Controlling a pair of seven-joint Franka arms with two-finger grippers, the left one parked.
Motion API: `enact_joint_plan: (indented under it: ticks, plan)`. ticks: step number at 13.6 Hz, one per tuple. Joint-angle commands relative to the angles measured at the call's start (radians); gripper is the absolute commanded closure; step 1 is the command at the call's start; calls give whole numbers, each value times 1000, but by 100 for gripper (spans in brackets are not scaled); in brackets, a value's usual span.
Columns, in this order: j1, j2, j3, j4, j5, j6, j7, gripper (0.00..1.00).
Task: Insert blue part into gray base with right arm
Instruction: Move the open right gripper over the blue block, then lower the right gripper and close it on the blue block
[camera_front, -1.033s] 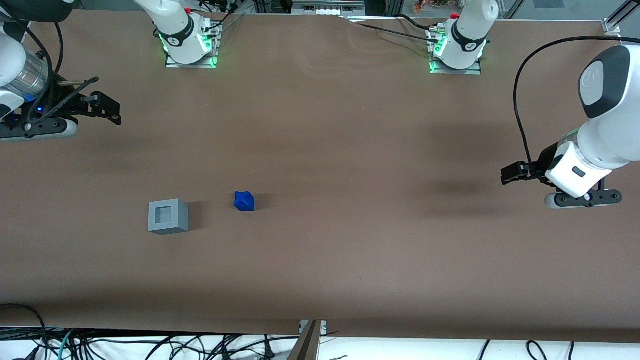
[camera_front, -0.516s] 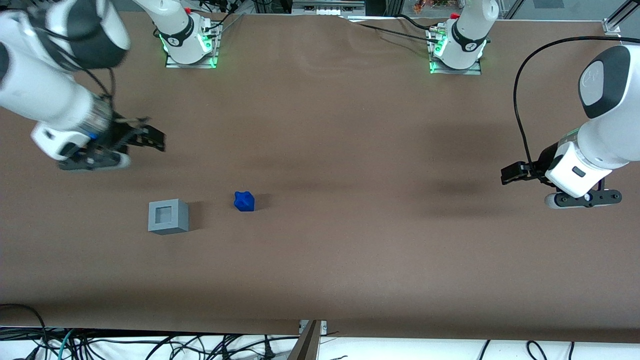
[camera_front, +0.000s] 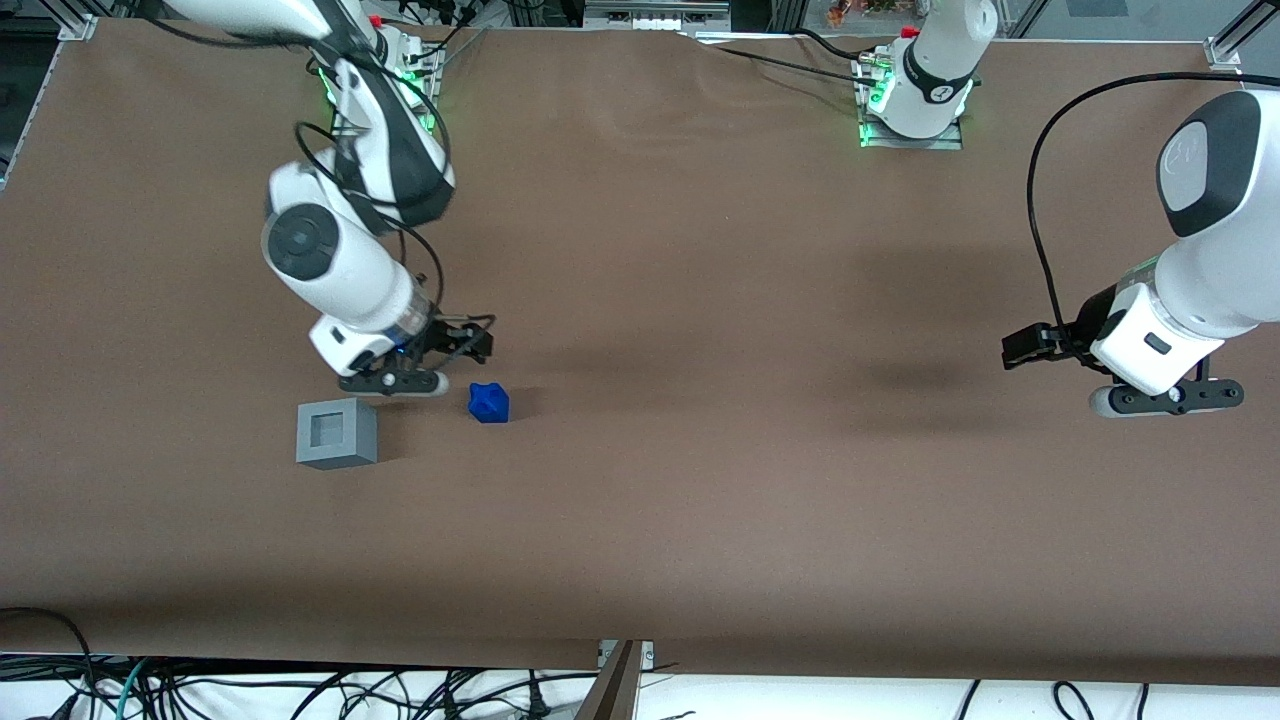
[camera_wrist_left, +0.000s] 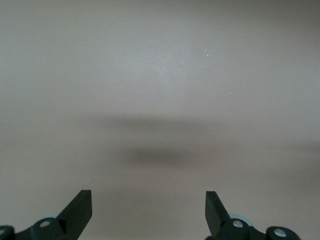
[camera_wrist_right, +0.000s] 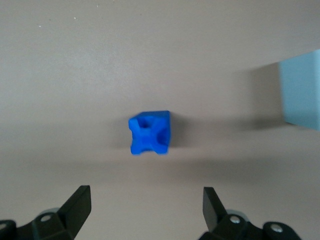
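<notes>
Right arm (camera_front: 340, 260) holds its gripper (camera_front: 470, 345) above the table (camera_front: 700, 300), jaws spread wide and empty, just short of the blue part (camera_front: 489, 402) (seemingly lining up to straddle it), which sits mid-table beside the gray base (camera_front: 337, 433), socket upward, clear of it.

Matt brown table cover (camera_front: 700, 300); blue part (camera_front: 489, 402) and gray base (camera_front: 337, 433) look like smooth matt plastic; gripper (camera_front: 470, 345), above the table just beside the blue part, matt black
</notes>
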Motion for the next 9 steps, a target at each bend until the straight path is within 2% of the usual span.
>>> enact_joint_plan:
  ticks: [1, 9]
  plan:
    - [-1, 60, -8, 19, -8, 63, 17, 1]
    - [14, 179, -10, 21, -7, 251, 46, 2]
